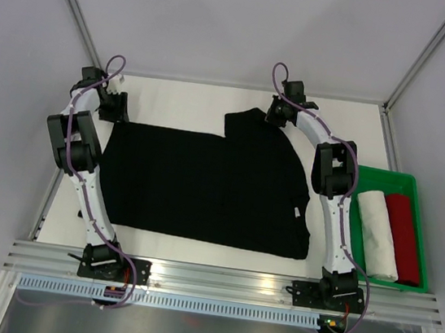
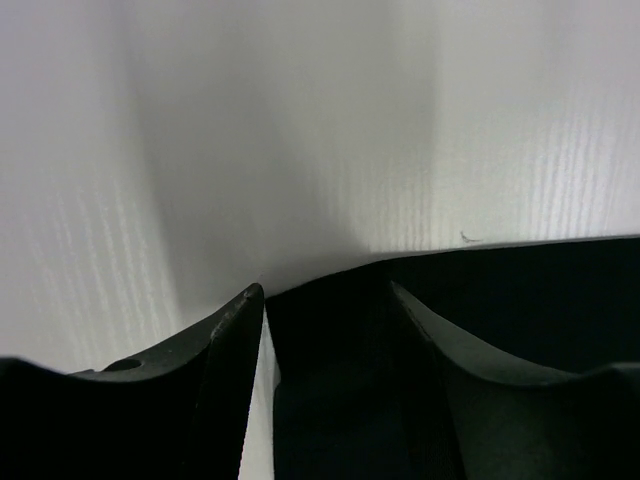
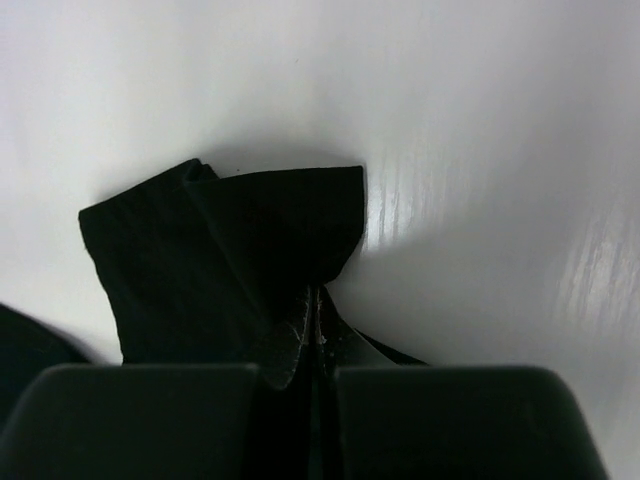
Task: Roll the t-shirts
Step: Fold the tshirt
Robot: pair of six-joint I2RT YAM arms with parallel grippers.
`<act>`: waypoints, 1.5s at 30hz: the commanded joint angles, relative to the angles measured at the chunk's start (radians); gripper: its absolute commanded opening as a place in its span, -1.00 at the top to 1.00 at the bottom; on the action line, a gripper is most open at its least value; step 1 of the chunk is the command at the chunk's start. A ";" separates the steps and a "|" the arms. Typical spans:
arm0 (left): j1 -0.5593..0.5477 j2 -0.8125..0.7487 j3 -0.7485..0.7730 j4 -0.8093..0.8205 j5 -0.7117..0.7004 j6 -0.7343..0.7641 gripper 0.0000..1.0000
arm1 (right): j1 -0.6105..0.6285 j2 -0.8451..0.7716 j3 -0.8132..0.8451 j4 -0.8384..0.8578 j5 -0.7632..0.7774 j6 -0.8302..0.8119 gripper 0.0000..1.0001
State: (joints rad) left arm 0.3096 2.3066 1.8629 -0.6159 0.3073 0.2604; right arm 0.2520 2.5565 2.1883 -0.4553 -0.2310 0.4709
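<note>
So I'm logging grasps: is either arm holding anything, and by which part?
The right gripper is shut on the black t-shirt, pinching its far sleeve. The left gripper is open at the shirt's far left corner, holding nothing.

top: overhead, whole table (image 1: pixel 181 104) | wrists: close, low | shared: black shirt (image 1: pixel 204 185) far edge

Plain black t-shirt (image 1: pixel 204 185), white roll (image 1: pixel 378 234) — red roll (image 1: pixel 404 237), green tray (image 1: pixel 421 234)

white table (image 1: pixel 181 104), black t-shirt (image 1: pixel 204 185), green tray (image 1: pixel 386 173)
</note>
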 commanded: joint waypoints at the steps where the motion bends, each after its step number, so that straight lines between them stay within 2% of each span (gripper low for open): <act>1: 0.016 -0.070 0.009 -0.019 -0.028 0.020 -0.17 | 0.024 -0.123 -0.025 0.046 -0.019 -0.006 0.99; 6: 0.020 -0.065 0.004 -0.019 -0.069 0.014 -0.16 | 0.033 -0.179 -0.079 0.066 -0.013 -0.023 0.99; 19: 0.025 0.017 0.002 -0.068 -0.053 -0.027 -0.18 | 0.043 -0.237 -0.147 0.078 0.002 -0.048 0.99; 21: 0.025 0.020 -0.004 -0.070 -0.033 -0.027 -0.13 | 0.043 -0.248 -0.156 0.089 0.002 -0.048 0.99; 26: 0.025 0.031 -0.010 -0.070 0.044 -0.036 0.31 | 0.043 -0.246 -0.170 0.089 0.002 -0.046 0.99; 27: 0.025 0.036 -0.008 -0.068 0.050 -0.036 0.44 | 0.043 -0.246 -0.173 0.089 0.001 -0.046 0.99; 29: 0.025 0.036 -0.007 -0.068 0.059 -0.030 0.59 | 0.044 -0.254 -0.182 0.089 0.001 -0.051 1.00; 30: 0.023 0.036 -0.008 -0.070 0.065 -0.029 0.76 | 0.044 -0.257 -0.186 0.087 -0.001 -0.051 0.99; 32: 0.025 0.024 -0.010 -0.068 0.088 -0.012 0.92 | 0.044 -0.274 -0.196 0.089 -0.001 -0.057 1.00; 37: 0.025 -0.039 -0.039 -0.033 0.134 0.022 0.95 | 0.044 -0.315 -0.229 0.096 -0.019 -0.061 0.99; 45: 0.025 -0.190 -0.208 0.077 0.176 0.129 0.95 | 0.043 -0.420 -0.366 0.125 -0.025 -0.081 0.99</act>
State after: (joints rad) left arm 0.3305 2.2189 1.6989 -0.5995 0.4297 0.2996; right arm 0.2909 2.2215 1.8603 -0.3725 -0.2398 0.4152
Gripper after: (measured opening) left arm 0.033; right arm 0.006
